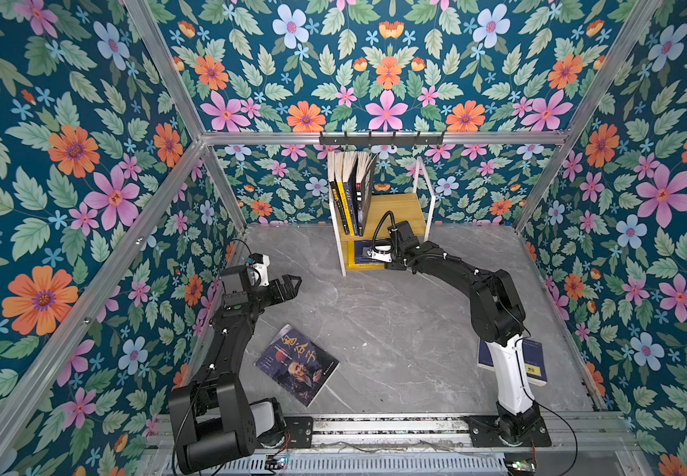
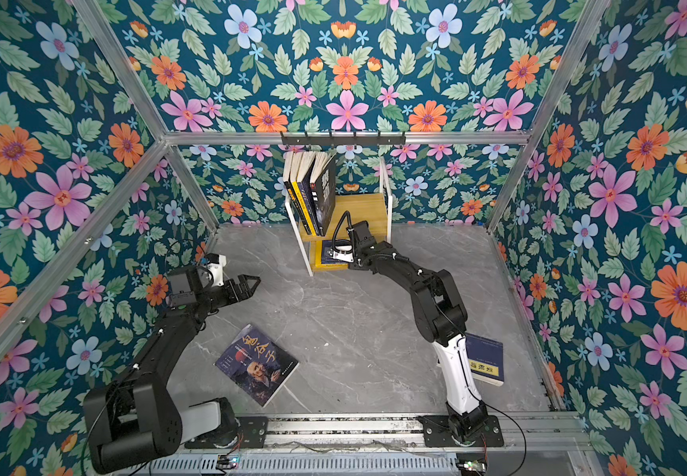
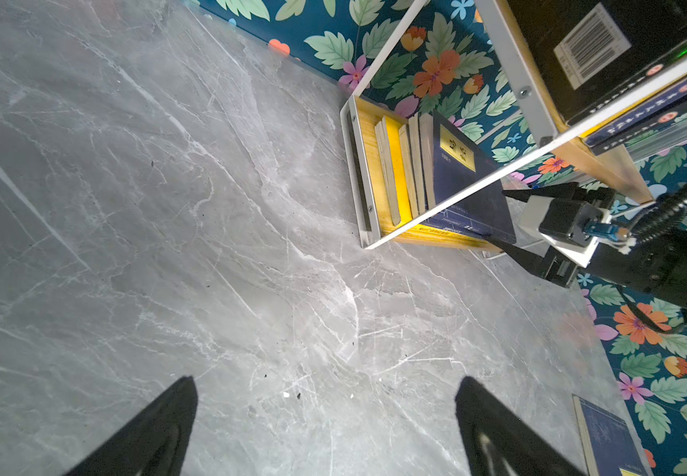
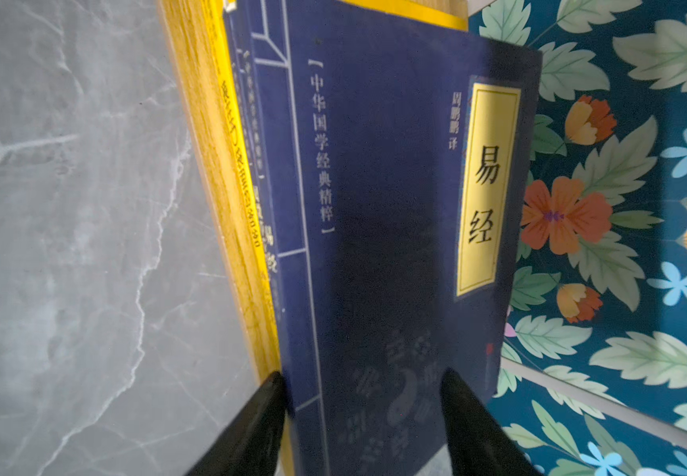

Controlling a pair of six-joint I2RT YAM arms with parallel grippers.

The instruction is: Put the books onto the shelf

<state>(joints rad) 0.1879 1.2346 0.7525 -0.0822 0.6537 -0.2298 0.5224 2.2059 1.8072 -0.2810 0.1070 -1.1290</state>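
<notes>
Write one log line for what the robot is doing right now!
left end effector: open, over table | right end effector: jaws apart at navy book, shelf lower tier | unshelved: portrait book, second navy book

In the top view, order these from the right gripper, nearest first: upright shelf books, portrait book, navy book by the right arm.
1. upright shelf books, standing just above the right gripper.
2. portrait book, flat, front left.
3. navy book, flat, front right.
</notes>
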